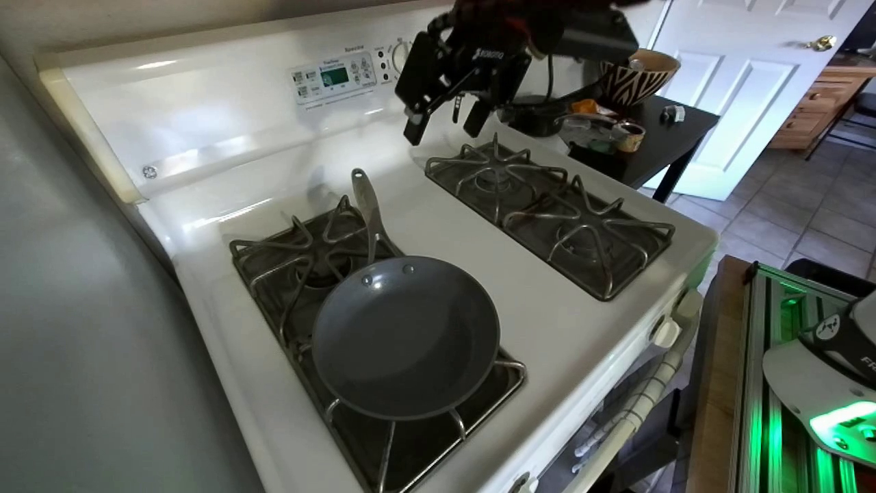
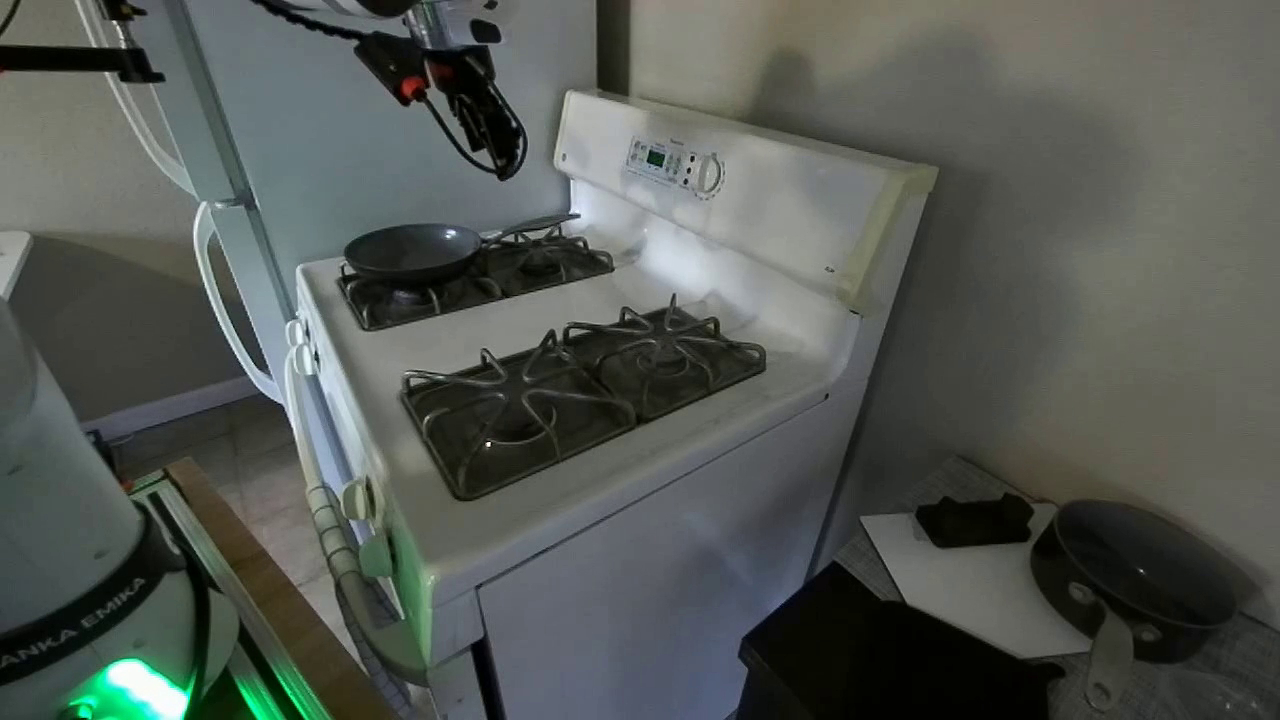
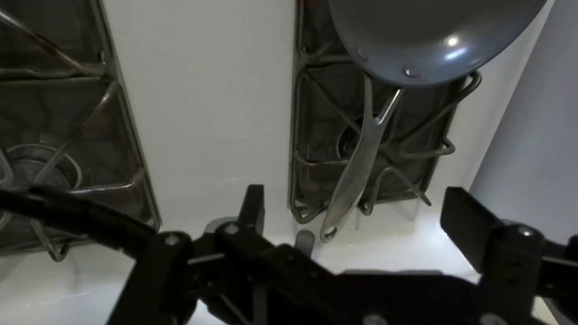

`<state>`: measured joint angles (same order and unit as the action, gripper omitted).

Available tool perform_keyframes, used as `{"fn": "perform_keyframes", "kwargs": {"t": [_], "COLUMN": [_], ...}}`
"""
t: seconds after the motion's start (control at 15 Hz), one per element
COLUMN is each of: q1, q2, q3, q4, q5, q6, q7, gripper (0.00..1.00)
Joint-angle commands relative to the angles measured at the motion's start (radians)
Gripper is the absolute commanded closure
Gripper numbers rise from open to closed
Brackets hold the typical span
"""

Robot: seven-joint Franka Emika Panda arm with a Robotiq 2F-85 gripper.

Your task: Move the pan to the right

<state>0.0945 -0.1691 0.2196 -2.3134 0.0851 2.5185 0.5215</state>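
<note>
Your claw (image 1: 446, 124) is spread, hanging apart from the pan (image 1: 407, 339). Pan sits on grates (image 1: 320, 257) nr fridge (image 2: 310, 140), hndl (image 1: 369, 205) twd ctrl panel (image 1: 334, 77).

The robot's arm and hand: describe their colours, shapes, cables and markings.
The arm is white and rounded low down, with a black band showing the letters "ANKA EMIKA" and a bright green light. The hand is black and angular, with blocky fingers and small pale lettering that seems to read "ROBOTIQ". A ribbed dark cable and a thin black cable also show.
</note>
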Motion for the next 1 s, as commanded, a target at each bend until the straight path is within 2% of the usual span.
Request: {"fn": "perform_keyframes", "kwargs": {"t": [0.0, 0.07, 0.27, 0.33, 0.53, 0.93], "q1": [-0.166, -0.200, -0.209, -0.121, -0.040, 0.090], "q2": [0.057, 0.059, 0.121, 0.146, 0.213, 0.342], "q3": [0.167, 0.194, 0.222, 0.152, 0.122, 0.048], "q4": [-0.015, -0.011, 0.046, 0.066, 0.120, 0.227], "q5": [-0.273, -0.353, -0.551, -0.580, -0.526, -0.521], "q6": [0.117, 0.110, 0.004, -0.045, -0.137, -0.124], "q7": [0.276, 0.352, 0.532, 0.560, 0.521, 0.543], "gripper": [0.00, 0.00, 0.00, 0.00, 0.00, 0.00]}}
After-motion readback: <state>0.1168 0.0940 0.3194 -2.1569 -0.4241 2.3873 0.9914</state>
